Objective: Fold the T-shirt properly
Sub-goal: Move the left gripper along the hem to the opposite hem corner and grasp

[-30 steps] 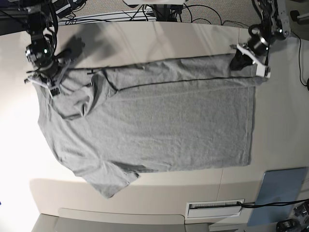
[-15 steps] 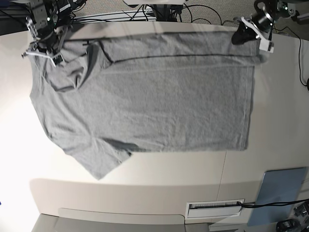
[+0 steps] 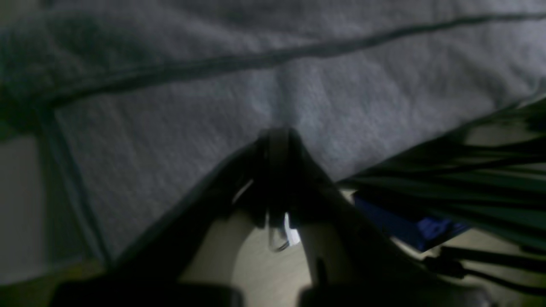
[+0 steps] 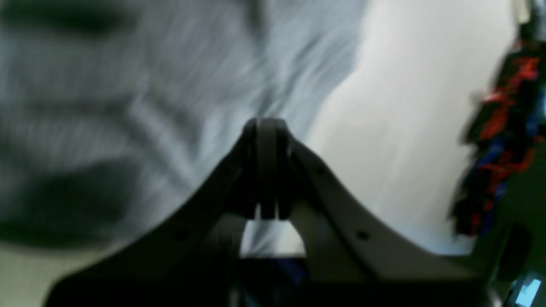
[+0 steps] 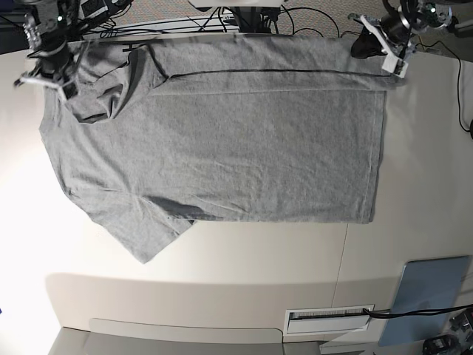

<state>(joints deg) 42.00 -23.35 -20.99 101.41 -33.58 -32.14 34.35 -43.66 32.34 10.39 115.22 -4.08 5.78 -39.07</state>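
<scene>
T-shirt (image 5: 222, 140) lies spread flat on the pale table (image 5: 222, 259), plain grey side up, long axis running left–right in the base view: hem at that view's right, shoulders and sleeves at its left. Its far long edge sits at the table's back edge, with a narrow strip already turned over along it, marked by a dark fold line.

Left gripper (image 5: 373, 46) sits at the far hem corner, on the base view's right, jaws pressed together above the cloth; the left wrist view shows the closed tips above grey fabric (image 3: 324, 106). Right gripper (image 5: 46, 72) is at the far shoulder corner, base view's left, also shut above the T-shirt — the right wrist view is motion-blurred, yet the tips meet with grey cloth (image 4: 140, 106) lying below them.

Key relation: both pincers are empty above the same far long edge, one at each end, and the whole garment body lies toward the camera side from them. Likely next move is opening the jaws for a new grip — neither arm is nearer, each owns its own corner. Loose near sleeve (image 5: 151, 237) sticks out at lower left and may need tucking.

Blue-grey pad (image 5: 432, 296) sits well apart at the lower right.
</scene>
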